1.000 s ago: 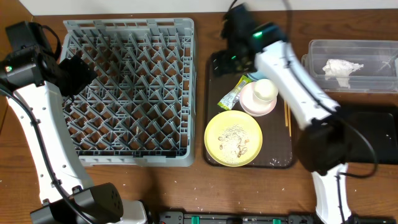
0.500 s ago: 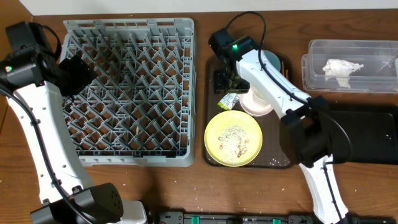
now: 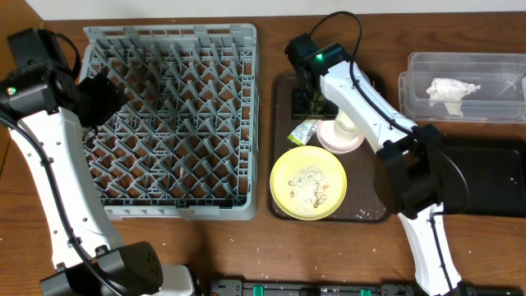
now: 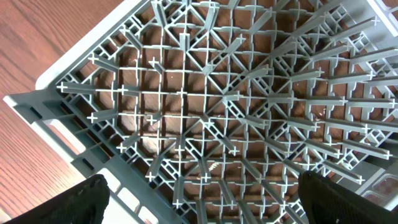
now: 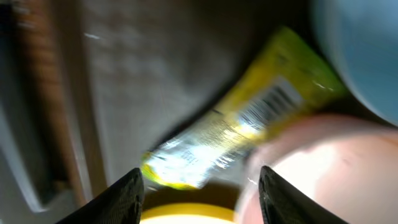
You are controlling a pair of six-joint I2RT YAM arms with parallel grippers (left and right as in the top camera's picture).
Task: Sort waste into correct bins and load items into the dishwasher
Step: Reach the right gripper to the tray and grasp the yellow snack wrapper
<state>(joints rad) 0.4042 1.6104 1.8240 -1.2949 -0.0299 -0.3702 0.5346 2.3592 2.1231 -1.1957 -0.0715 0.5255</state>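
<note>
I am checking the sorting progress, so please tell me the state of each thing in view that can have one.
dish rack, no dishes in it
clear tub, lidless, holds crumpled paper
yellow plate, crumbs on it
snack packet, lying on the brown tray, not gripped
left jaws, open, empty
right jaws, open over the packet

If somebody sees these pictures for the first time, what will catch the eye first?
The big grey dish rack fills the left half of the table, with no dishes in it. On the brown tray beside it lies a yellow plate dusted with crumbs. The right hand hangs open over a yellow-green snack packet just behind that plate.
</note>
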